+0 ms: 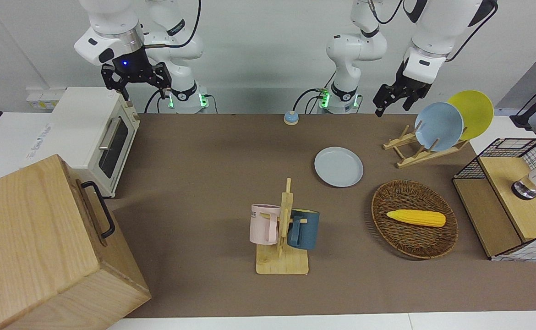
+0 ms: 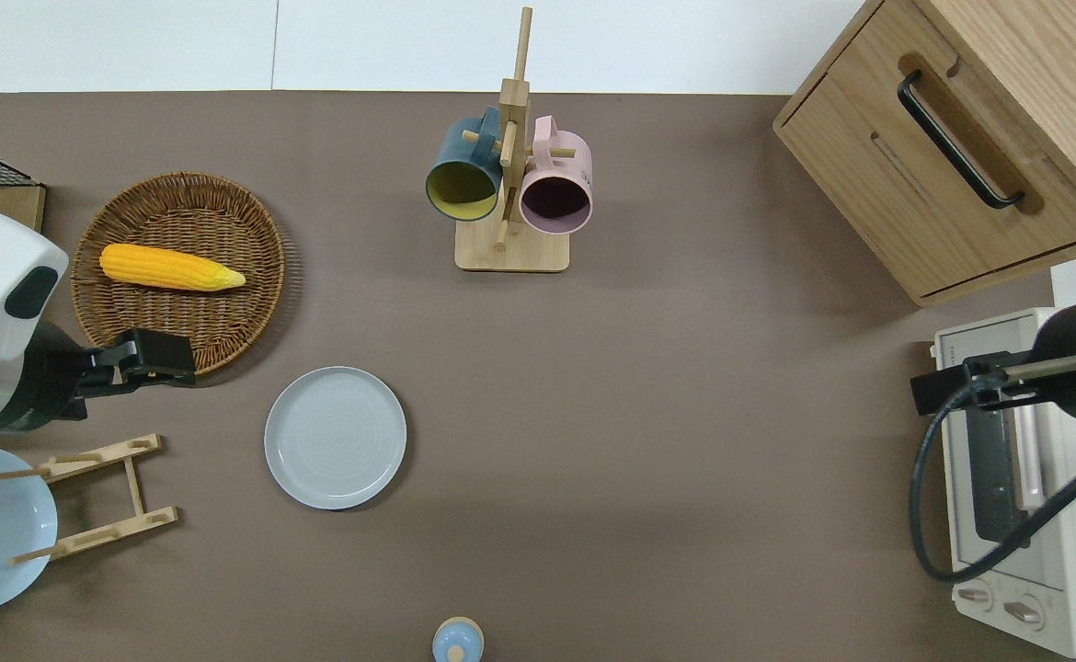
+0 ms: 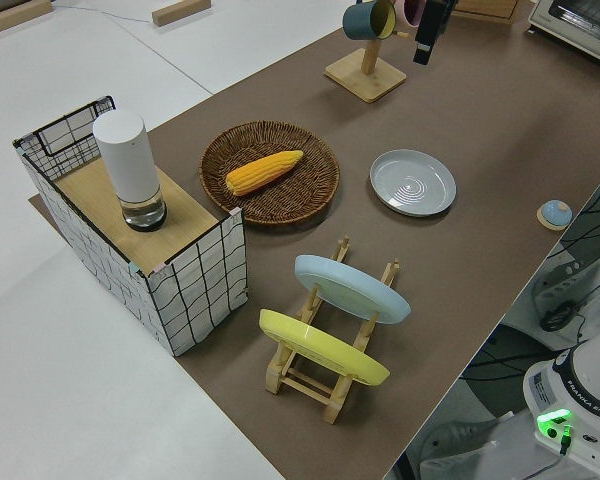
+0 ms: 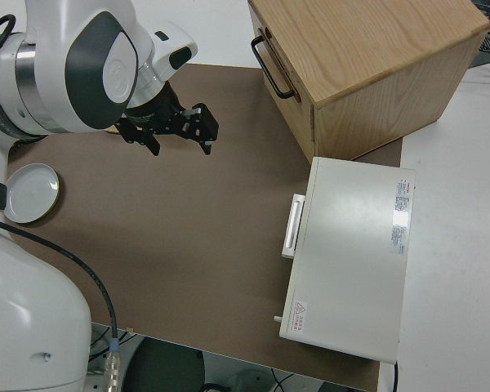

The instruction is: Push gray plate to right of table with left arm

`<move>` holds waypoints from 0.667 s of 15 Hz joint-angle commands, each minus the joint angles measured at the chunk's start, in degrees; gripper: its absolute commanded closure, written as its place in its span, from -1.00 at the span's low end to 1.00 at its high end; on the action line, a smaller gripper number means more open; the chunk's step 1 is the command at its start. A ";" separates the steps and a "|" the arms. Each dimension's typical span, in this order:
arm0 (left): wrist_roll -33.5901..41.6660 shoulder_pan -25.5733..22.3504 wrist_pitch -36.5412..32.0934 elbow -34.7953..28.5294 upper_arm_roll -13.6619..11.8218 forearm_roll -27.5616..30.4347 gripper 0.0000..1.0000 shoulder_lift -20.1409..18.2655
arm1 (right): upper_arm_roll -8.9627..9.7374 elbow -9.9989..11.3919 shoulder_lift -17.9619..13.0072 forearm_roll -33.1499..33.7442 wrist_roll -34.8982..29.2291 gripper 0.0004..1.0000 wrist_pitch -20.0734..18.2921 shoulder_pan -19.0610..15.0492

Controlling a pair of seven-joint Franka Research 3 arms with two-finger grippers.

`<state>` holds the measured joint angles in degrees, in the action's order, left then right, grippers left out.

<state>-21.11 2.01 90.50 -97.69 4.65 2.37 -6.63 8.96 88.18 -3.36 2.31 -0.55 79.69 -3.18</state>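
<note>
Brown-matted table [image 1: 213, 156] with white edges, set before a plain pale wall, two white robot arms at its robot-side edge.

Landmark: gray plate [image 2: 335, 437], flat on the mat, roughly midway across the table's depth and toward the left arm's end. Nothing touching it.

Around that plate:
- Farther from the robots and toward the left arm's end, near the plate but apart from it: round wicker basket [image 2: 244, 216] holding a yellow corn cob [image 2: 170, 267].
- Toward the left arm's end: wooden dish rack [image 1: 421, 151] with a sky-blue plate [image 1: 438, 126] and a yellow plate [image 1: 472, 112] leaning in it.
- Farther from the robots and toward the right arm's end: wooden mug tree [image 2: 512, 165] carrying a dark blue mug [image 2: 463, 170] and a pink mug [image 2: 556, 184].
- Nearer to the robots: small blue knob [image 2: 457, 641] at the table's edge.
- Well apart, at the right arm's end: white toaster oven [image 1: 95, 137] and wooden cabinet [image 1: 43, 243].

Left gripper [image 2: 163, 357] up in the air over the basket's rim, beside the plate, not touching it; cannot tell whether fingers apart or together.

Right gripper [image 1: 144, 89] parked, fingers spread apart, holding nothing.
</note>
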 commanded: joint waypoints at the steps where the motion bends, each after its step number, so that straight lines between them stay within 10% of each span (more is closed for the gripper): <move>1: 0.02 0.19 -0.24 0.58 -0.43 -0.88 -0.99 -0.22 | 0.00 0.24 -0.59 -0.12 0.46 -0.99 -0.24 -0.07; 10: -0.69 0.27 -0.50 0.58 -0.43 -0.88 -0.99 -0.22 | 0.00 0.24 -0.59 -0.11 0.46 -0.99 -0.32 -0.07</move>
<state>-21.20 2.01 90.51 -97.68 4.51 2.37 -6.67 8.96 88.18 -3.36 2.31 -0.55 79.69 -3.18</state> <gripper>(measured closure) 0.004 0.004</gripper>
